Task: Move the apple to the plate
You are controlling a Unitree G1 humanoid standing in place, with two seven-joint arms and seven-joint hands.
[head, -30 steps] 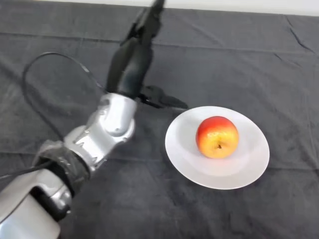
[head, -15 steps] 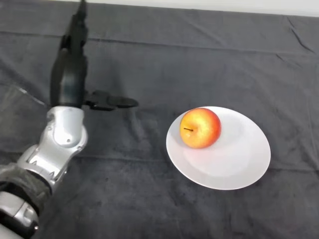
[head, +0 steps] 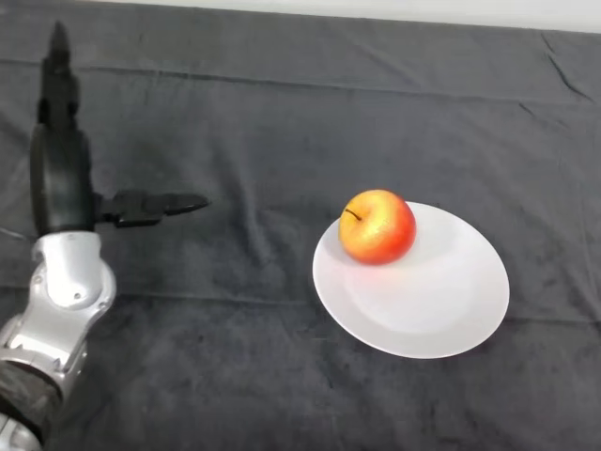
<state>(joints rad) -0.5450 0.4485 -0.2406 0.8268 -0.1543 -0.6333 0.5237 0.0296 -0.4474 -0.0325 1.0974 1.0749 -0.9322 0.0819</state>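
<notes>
Here the apple rests on the plate; the hand, fingers straight and empty, stands well apart.

A single head-mounted camera looks steeply down on the table from the robot's own standing position, facing forward across the dark cloth. The far edge of the table runs along the top of the view, where a pale strip shows beyond the cloth. The view's left is the robot's left: the left arm enters from the lower left corner, large and close to the lens, its hand reaching up the left side. The plate sits right of centre at mid-distance. No second view covers the scene.
</notes>
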